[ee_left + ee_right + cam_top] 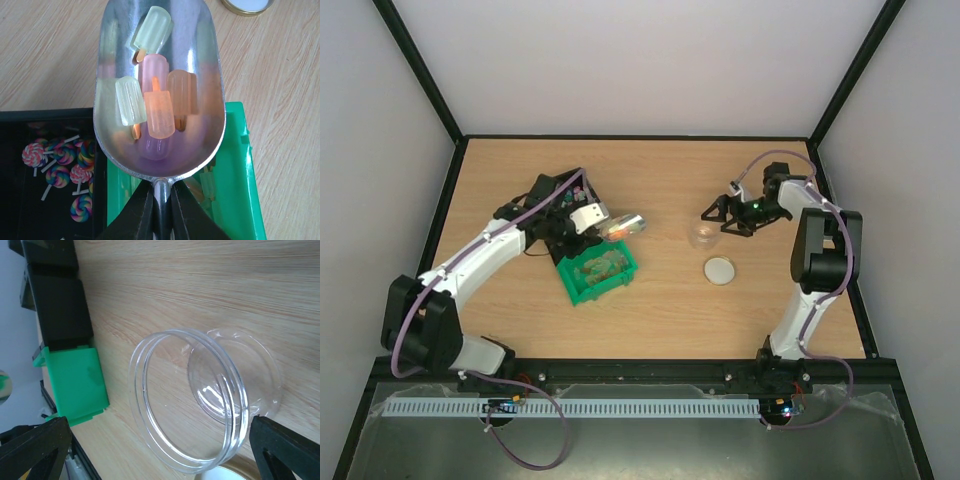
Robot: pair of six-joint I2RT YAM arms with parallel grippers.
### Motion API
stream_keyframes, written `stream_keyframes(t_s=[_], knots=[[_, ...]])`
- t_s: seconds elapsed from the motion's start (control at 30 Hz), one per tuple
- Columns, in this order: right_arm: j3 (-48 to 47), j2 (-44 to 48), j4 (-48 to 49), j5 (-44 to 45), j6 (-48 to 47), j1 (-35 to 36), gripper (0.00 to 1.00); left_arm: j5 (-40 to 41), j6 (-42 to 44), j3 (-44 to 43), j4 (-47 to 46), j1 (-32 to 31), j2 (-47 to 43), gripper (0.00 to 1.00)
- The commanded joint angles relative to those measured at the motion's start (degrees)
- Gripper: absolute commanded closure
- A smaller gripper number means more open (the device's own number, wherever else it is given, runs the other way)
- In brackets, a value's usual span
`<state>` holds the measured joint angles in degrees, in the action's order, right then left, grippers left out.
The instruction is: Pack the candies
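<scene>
Roughly central on the table (650,330), the green bin (240,165) lies partly beneath the metal scoop (197,45), its handle clamped tight in the left gripper (161,200). The right gripper (160,445) stands wide, flanking the clear cup (200,390). Popsicle-shaped candies (159,112) lie in the scoop's bowl, just ahead of the left gripper.

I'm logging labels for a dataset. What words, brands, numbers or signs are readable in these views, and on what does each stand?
No text can be read in any view.
The metal scoop, the candies, the green bin, the black bin, the clear cup and the white lid show no print.
Any marking on the arms is too small to tell.
</scene>
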<state>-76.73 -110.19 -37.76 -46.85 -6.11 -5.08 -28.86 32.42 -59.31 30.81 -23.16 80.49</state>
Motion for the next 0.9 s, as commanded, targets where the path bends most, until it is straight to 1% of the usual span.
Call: stream_keyframes(t_s=[0.0,0.3,0.5,0.57,0.63,0.73,0.87], knots=[[1.07,-0.79,0.83,-3.40,2.00,2.25,0.00,1.51,1.03,-3.50,1.94,-1.27,1.75,0.98],[1.18,-2.13,5.08,-5.49,5.07,9.11,0.01,4.52,2.55,-8.21,4.72,-5.01,6.67,0.98],[0.60,-2.86,7.02,-6.59,6.22,14.57,0.01,5.66,3.17,-11.28,5.78,-5.19,9.50,0.98],[-0.25,-2.82,6.66,-7.68,5.98,14.90,0.01,6.13,3.53,-12.15,6.51,-5.23,10.35,0.98],[-1.90,-2.61,5.68,-6.87,4.81,14.52,0.00,6.69,3.93,-12.93,7.62,-5.15,11.00,0.98],[-2.51,-1.74,8.43,-6.61,7.16,13.23,0.00,8.33,4.49,-13.55,8.55,-5.14,11.48,0.98],[-2.75,-3.00,12.53,-7.12,10.88,13.06,0.00,9.33,5.01,-15.71,10.37,-5.14,12.76,0.98]])
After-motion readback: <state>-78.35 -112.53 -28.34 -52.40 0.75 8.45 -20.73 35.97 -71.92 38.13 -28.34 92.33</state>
